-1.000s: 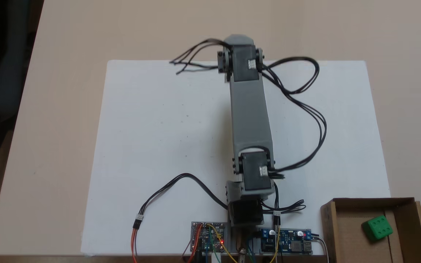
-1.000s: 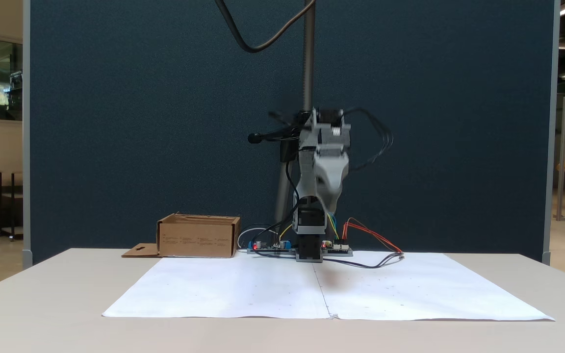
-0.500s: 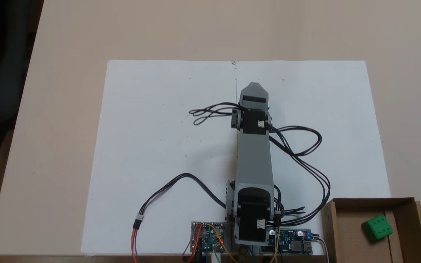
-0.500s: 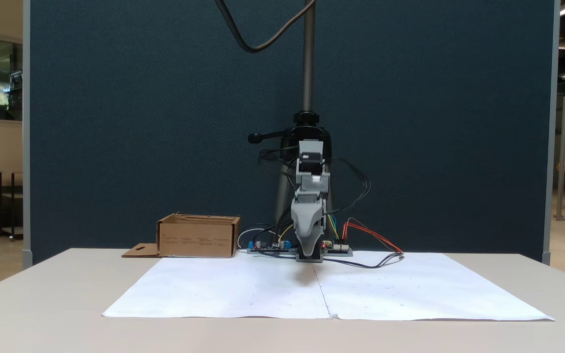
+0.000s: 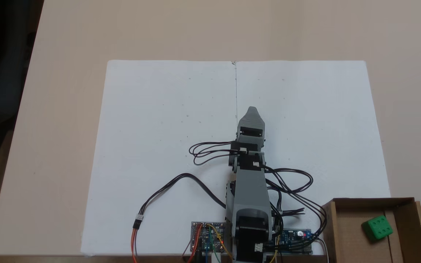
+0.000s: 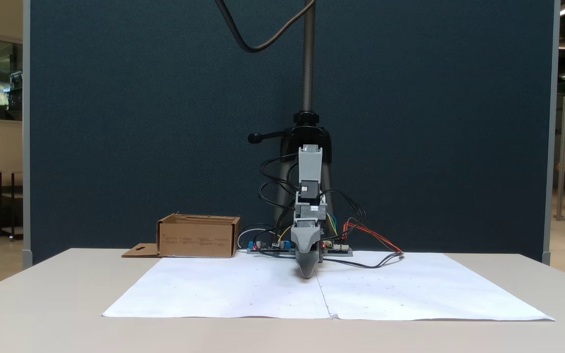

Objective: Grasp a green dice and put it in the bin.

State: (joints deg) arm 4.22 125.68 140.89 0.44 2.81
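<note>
- The counter [image 5: 57, 109] is pale beige, seen from above in one fixed view and from the front in the other [image 6: 42, 304]; a dark blue panel [image 6: 140, 122] stands behind it.
- A white sheet [image 5: 159, 128] lies flat on the counter, with a seam running down its middle [image 6: 243, 294].
- The arm [image 5: 249, 190] is folded low over the sheet, its black cables [image 5: 294, 186] looping out to the right in the view from above.
- The bin [image 5: 345, 233] sits at the lower right corner of the view from above, over the sheet's corner; from the front it stands to the left of the arm's base [image 6: 196, 240], its flap with the hang-hole lying flat on the counter.
- Two circuit boards [image 5: 207, 237] lie beside the arm's base.
- The pincer [image 5: 252, 111] points along the seam with its tip down at the sheet [image 6: 308, 273]; it holds nothing, and its jaws appear as a single closed point.
- The dice [image 5: 377, 228] lies inside the bin, well apart from the pincer, its six-pip face turned up.
</note>
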